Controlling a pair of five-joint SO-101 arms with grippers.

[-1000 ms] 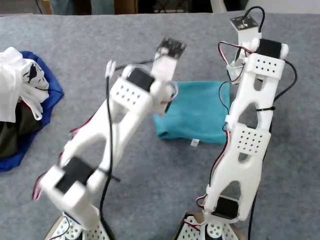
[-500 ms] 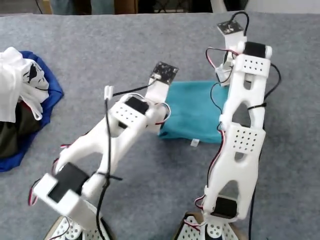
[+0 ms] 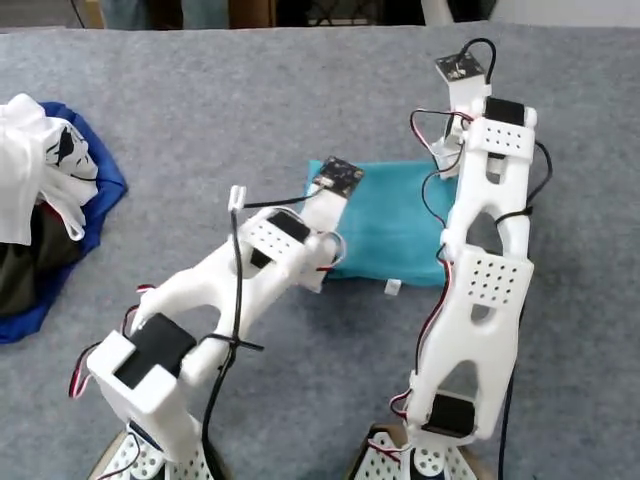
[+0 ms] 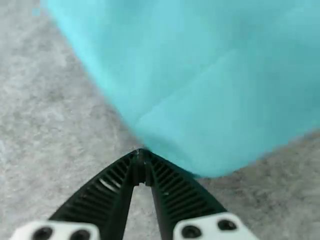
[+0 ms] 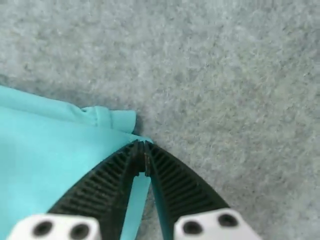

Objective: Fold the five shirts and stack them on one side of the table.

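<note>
One shirt [image 3: 395, 225] is lying folded at the middle of the table [image 3: 200, 100], pile [image 3: 40, 200] well apart. I am reading the left gripper [image 4: 141, 159] as closed at the shirt's edge, grip unclear; right gripper [image 5: 141, 150] is closed at a corner. Risk: uneven pulling undoing the fold.

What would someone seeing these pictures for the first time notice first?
A folded teal shirt lies in the middle of the grey table, between the white left arm and right arm. The left gripper and right gripper are each shut, tips at one of its edges. A heap of unfolded shirts sits at the table's left edge.
</note>
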